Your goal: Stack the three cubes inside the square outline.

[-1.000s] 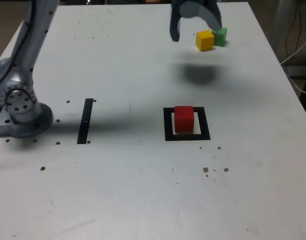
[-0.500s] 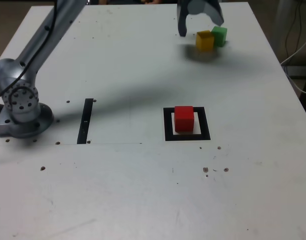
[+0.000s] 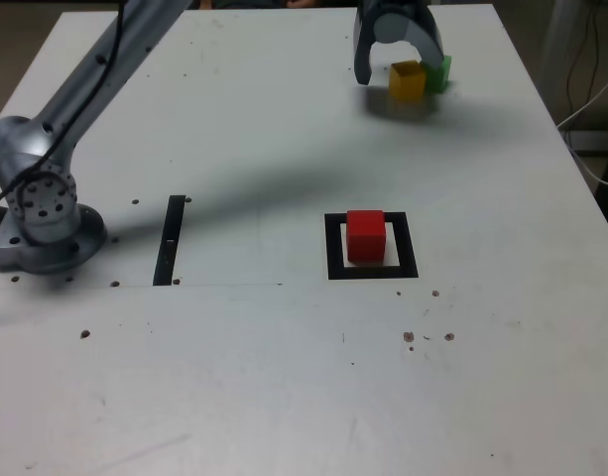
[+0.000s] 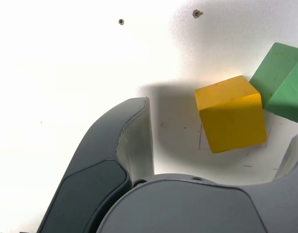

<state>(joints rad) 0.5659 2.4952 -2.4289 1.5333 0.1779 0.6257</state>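
Bright overhead light, soft arm shadow across the table (image 3: 284,397) (wrist view partly overexposed), exterior slightly soft.

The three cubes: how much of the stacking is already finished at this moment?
Done: the red cube stands inside the square outline, with nothing on top. In hand: the gripper is open above the yellow cube, its fingers not yet down beside it, not yet closed. Left: grasp and stack the yellow cube, then the green cube, which sits against it at the table's far side.
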